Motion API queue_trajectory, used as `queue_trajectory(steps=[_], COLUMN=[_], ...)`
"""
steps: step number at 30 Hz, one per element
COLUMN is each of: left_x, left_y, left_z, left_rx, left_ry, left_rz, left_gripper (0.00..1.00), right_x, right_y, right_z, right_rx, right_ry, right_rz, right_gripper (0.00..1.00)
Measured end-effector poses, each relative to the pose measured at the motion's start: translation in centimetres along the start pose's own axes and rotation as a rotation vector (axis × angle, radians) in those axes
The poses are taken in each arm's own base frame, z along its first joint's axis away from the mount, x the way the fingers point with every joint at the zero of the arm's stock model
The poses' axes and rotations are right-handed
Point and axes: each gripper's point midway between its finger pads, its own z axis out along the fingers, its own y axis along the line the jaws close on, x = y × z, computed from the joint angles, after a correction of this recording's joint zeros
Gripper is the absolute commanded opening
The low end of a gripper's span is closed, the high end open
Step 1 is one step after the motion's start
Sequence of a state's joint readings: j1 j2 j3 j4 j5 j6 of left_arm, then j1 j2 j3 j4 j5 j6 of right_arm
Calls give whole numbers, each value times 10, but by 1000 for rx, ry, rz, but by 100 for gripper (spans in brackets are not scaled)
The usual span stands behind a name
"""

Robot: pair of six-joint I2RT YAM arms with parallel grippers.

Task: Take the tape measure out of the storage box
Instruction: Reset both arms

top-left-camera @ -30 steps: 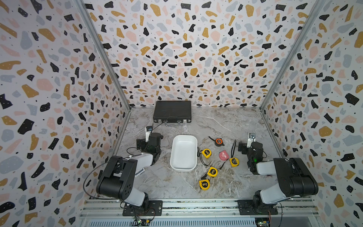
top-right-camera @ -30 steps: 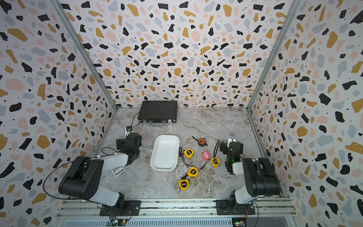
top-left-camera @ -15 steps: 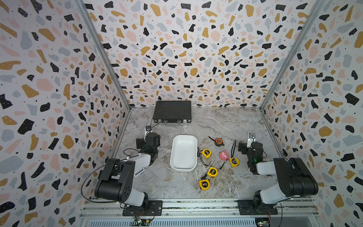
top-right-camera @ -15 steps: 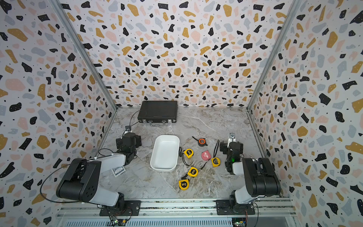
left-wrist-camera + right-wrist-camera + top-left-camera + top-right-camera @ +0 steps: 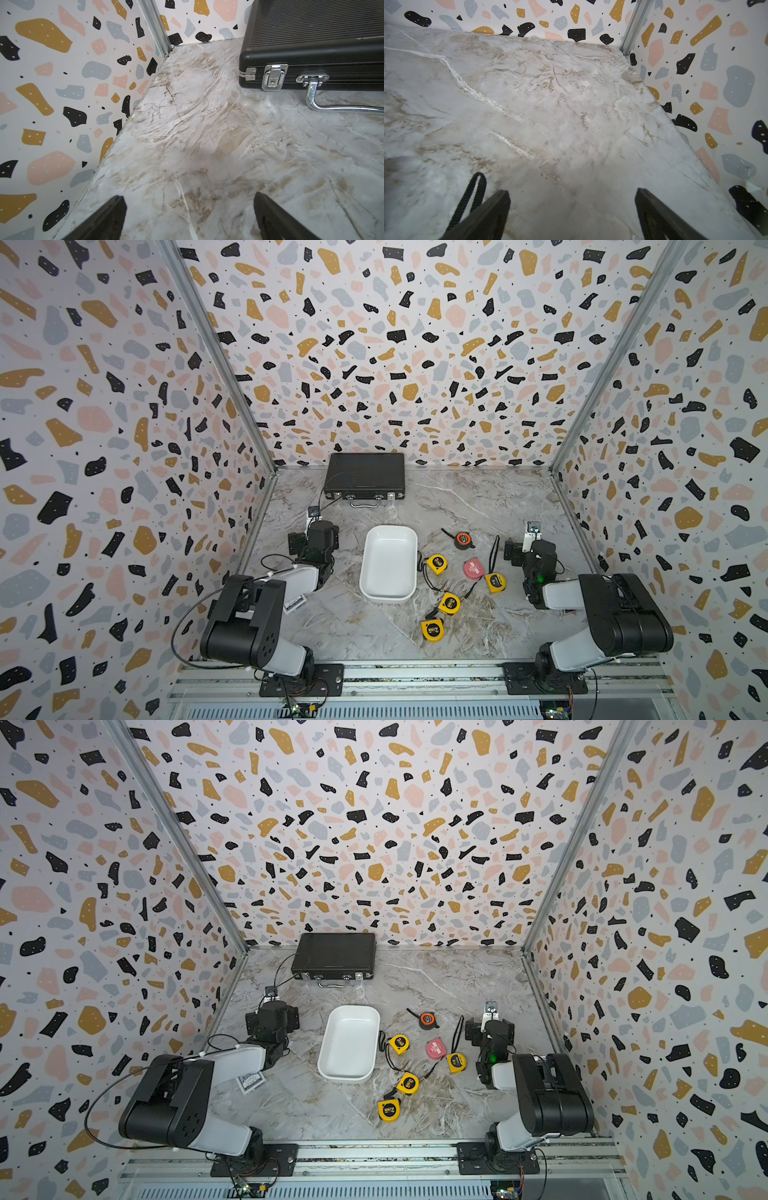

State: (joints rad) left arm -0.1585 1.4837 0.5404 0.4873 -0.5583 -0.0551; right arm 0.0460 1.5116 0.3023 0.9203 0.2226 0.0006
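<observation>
The white storage box (image 5: pixel 367 568) (image 5: pixel 326 1052) sits mid-table and holds nothing. Several tape measures lie on the marble right of it: yellow ones (image 5: pixel 436 563) (image 5: pixel 450 603) (image 5: pixel 432 630) (image 5: pixel 495 582), a pink one (image 5: pixel 473 568) and a black-and-orange one (image 5: pixel 463 539). My left gripper (image 5: pixel 313 533) (image 5: pixel 189 199) is left of the box, open over bare marble. My right gripper (image 5: pixel 530 547) (image 5: pixel 572 194) is right of the tape measures, open and holding nothing. A black strap loop (image 5: pixel 475 191) lies just outside one of its fingers.
A black briefcase (image 5: pixel 365 476) (image 5: pixel 311 41) with a metal handle lies against the back wall. A small patterned card box (image 5: pixel 250 1080) lies under the left arm. Patterned walls close in the left, right and back sides.
The left arm has shifted slightly to the left, away from the box. The right arm, the box and the tape measures have not moved.
</observation>
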Motion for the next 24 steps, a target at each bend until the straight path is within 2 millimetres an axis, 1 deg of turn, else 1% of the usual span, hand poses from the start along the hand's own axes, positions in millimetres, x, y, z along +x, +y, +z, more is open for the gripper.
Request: queue_trajectory(steps=[24], left_x=[0], left_y=[-2], left_z=[0], left_rx=[11], left_ry=[1], left_rz=[9], left_gripper=[100], right_x=[0], right_y=[2], right_z=[0], right_rx=[-12], right_ry=[-2], right_rz=[-1], right_gripper=[99])
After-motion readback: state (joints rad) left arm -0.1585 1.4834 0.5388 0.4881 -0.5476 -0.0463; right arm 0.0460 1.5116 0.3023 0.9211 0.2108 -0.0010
